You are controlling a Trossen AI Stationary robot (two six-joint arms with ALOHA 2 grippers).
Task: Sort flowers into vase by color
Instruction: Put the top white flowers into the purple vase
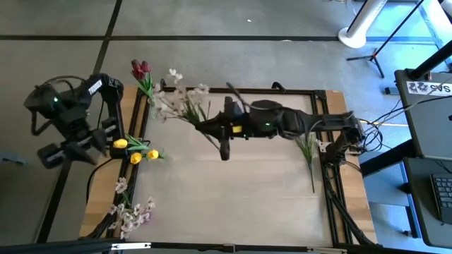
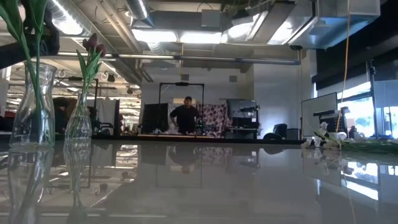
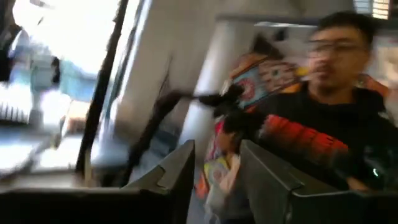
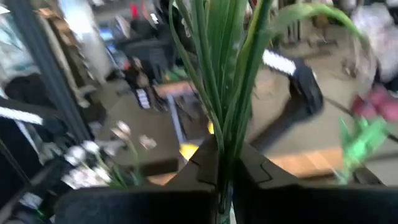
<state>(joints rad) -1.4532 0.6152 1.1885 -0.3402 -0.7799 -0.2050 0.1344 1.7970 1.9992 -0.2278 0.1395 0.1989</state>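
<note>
My right gripper (image 1: 206, 127) hovers over the table's middle, shut on a spray of white blossoms (image 1: 176, 95); its green stalks and leaves (image 4: 217, 74) rise from the fingers. Dark red tulips (image 1: 141, 70) stand in a glass vase (image 2: 79, 118) at the far left. Yellow tulips (image 1: 134, 149) show at the left edge, and a second glass vase (image 2: 31, 106) holds green stems. More white blossoms (image 1: 131, 212) lie at the near left, and one green stem (image 1: 308, 152) lies at the right. My left gripper (image 3: 214, 180) is open beside the table's left edge (image 1: 106, 137), holding nothing. My right gripper pinches the white spray's bundle of green stalks (image 4: 221, 152) between its two fingers, low on the stalks. The fingers come in about level from the table's right and lie across the stalks. The spray is lifted clear of the table, its blossoms toward the far left.
A black frame (image 1: 282, 90) runs around the wooden table top. Cables (image 1: 339, 204) trail down the right side. A person (image 3: 323, 118) shows in the room beyond, seen past my left gripper. Bare table top (image 1: 233, 190) lies in the near middle.
</note>
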